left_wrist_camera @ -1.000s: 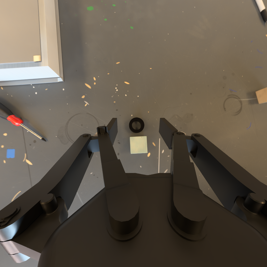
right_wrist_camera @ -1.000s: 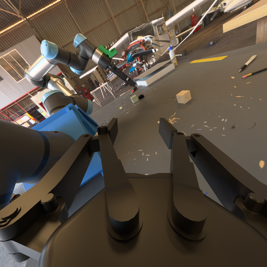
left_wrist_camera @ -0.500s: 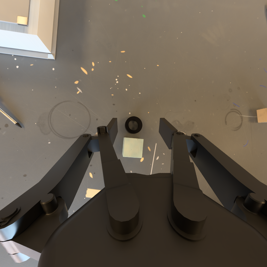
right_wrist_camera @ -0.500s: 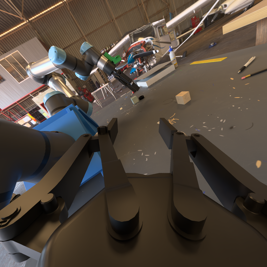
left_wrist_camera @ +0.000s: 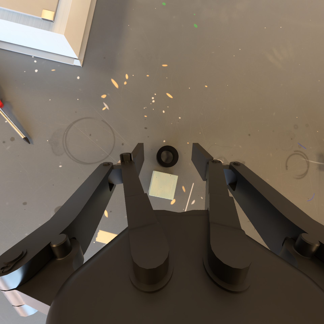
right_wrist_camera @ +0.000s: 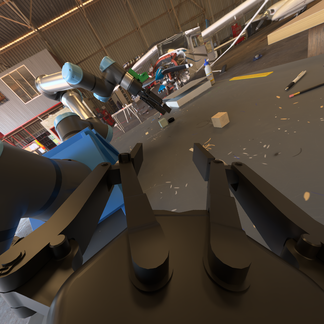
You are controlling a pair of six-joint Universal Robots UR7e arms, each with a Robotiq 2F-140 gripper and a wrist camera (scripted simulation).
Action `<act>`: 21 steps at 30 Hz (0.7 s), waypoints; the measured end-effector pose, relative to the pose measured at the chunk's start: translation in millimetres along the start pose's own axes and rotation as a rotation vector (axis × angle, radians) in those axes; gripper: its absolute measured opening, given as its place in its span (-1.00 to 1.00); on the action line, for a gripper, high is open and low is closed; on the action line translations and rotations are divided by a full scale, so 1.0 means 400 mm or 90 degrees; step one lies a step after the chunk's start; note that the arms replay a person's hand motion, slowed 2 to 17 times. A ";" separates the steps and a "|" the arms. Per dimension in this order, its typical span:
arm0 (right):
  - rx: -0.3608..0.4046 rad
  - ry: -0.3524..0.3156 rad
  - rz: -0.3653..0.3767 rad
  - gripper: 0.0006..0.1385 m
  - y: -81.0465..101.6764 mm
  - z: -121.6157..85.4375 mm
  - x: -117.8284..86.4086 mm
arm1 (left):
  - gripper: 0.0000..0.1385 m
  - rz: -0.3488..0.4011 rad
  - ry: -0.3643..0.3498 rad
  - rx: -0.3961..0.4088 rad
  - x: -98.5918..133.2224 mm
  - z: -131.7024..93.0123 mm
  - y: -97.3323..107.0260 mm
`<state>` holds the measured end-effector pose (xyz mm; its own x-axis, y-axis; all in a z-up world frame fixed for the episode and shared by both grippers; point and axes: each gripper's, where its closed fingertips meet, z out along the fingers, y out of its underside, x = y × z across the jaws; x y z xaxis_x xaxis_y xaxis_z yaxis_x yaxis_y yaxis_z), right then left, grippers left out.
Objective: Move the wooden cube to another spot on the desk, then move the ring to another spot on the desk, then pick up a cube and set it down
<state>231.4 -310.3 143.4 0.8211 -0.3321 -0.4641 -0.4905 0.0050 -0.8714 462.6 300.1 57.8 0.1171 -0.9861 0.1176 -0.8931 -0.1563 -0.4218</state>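
Observation:
In the left wrist view a black ring (left_wrist_camera: 167, 156) lies flat on the dark desk, with a pale green cube (left_wrist_camera: 163, 185) just nearer to me. My left gripper (left_wrist_camera: 167, 152) is open and empty, hanging above the desk with the ring between its fingertips in the picture. In the right wrist view the wooden cube (right_wrist_camera: 220, 119) sits mid-desk, and the ring (right_wrist_camera: 171, 120) and the green cube (right_wrist_camera: 163, 122) lie under the left gripper (right_wrist_camera: 164, 109). My right gripper (right_wrist_camera: 167, 154) is open and empty, low over the near desk, well short of the wooden cube.
A shallow grey tray (left_wrist_camera: 43, 33) lies at the upper left, with a red-handled screwdriver (left_wrist_camera: 14, 125) to the left. The right wrist view shows the tray (right_wrist_camera: 190, 95), a glue bottle (right_wrist_camera: 208, 71), a pen (right_wrist_camera: 295, 82), a pencil (right_wrist_camera: 306, 91) and the blue arm base (right_wrist_camera: 84, 154).
My left gripper has come lower over the ring and green cube and turned slightly; the wooden cube has left its view at the right edge. My right gripper has barely moved.

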 end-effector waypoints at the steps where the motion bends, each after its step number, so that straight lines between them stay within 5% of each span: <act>1: 0.000 0.000 0.000 0.09 0.000 -0.001 0.001 | 0.05 -0.001 -0.005 0.000 -0.002 0.002 0.000; 21: 0.016 0.001 0.006 0.09 0.003 -0.027 0.017 | 0.02 0.016 -0.077 -0.071 -0.005 0.049 0.020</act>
<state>233.1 -322.8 140.8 0.8160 -0.3328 -0.4726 -0.4913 0.0314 -0.8704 463.7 299.9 36.7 0.1401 -0.9901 -0.0038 -0.9384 -0.1315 -0.3196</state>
